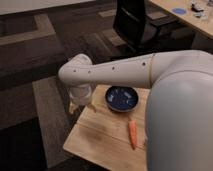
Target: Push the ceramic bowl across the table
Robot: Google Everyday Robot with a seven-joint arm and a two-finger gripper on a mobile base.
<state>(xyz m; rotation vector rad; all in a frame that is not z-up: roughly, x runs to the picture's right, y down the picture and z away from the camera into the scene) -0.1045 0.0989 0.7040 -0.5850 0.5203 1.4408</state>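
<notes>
Navy ceramic bowl (121, 98) sits on the wooden table (100, 137), near the gripper (80, 101), to its right in the camera view. Whether the gripper is wide or narrow cannot be told.

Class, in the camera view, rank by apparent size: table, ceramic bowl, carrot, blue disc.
Largest first:
table
ceramic bowl
carrot
blue disc, far from the camera, so its true size is unsure.
The gripper is above the table's left edge, beside the bowl.
</notes>
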